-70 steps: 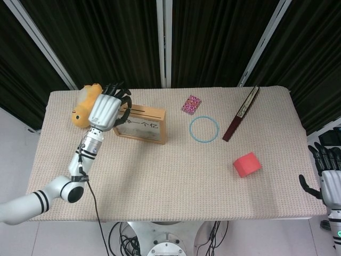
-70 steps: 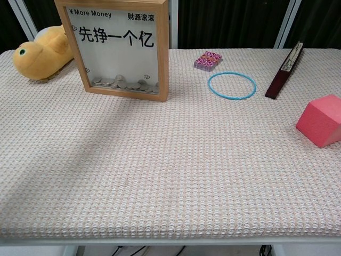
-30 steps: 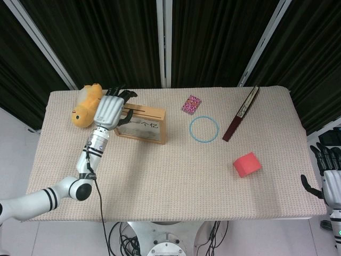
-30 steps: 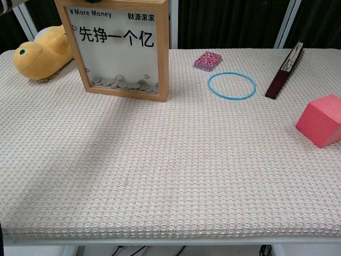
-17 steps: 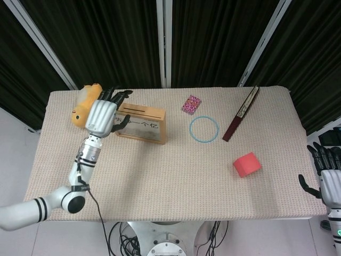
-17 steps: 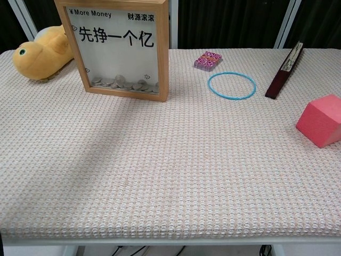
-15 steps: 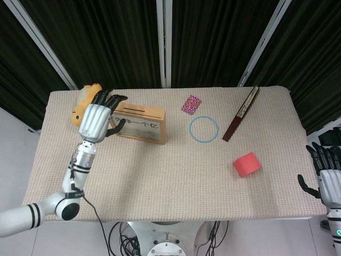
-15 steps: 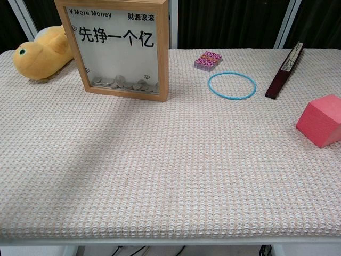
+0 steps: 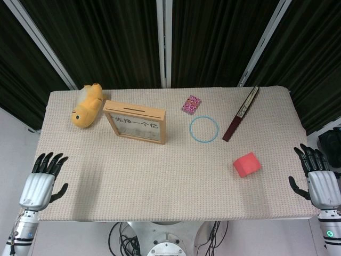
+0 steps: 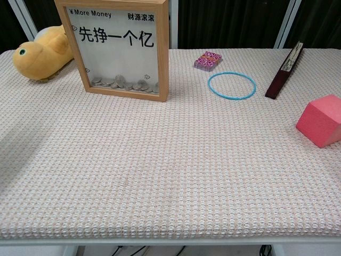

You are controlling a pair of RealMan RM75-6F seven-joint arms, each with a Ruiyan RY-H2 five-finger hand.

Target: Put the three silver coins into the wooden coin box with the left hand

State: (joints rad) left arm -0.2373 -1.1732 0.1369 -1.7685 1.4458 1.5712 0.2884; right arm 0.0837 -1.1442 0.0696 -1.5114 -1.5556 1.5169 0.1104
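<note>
Though no loose coin shows anywhere on the bench (image 9: 176, 181), the job reads as done or nearly so, judged from the pile behind the glass.

Bench: woven beige cover, spans both views.

Wooden coin box (image 9: 136, 121): upright, far-left part of the bench, glass front toward the robot. Long axis runs left-right; slot in the top edge follows it. Printed characters on the front.

Yellow plush toy (image 9: 87, 105): just beside the box, on its left, near the far-left corner.

Left hand (image 9: 40, 181): off the near-left edge of the bench, well apart from the box. Fingers (image 9: 49, 162) spread, holding nothing. Box lies ahead of it and to its right.

Right hand (image 9: 318, 181): off the near-right edge, fingers apart, empty. Farther from the box than the left hand.

Dark folded fan (image 9: 241, 113): lies diagonally at far right.

Pink block (image 9: 246, 164): right side, nearer the robot.

Blue ring (image 9: 204, 129): flat, between box and fan.

Small patterned packet (image 9: 191, 104): just beyond the ring.

Silver coins (image 10: 123, 82): heaped on the floor of the box, behind the glass. Count cannot be told. Any further drop would need the left hand to travel up and rightward to the slot.
</note>
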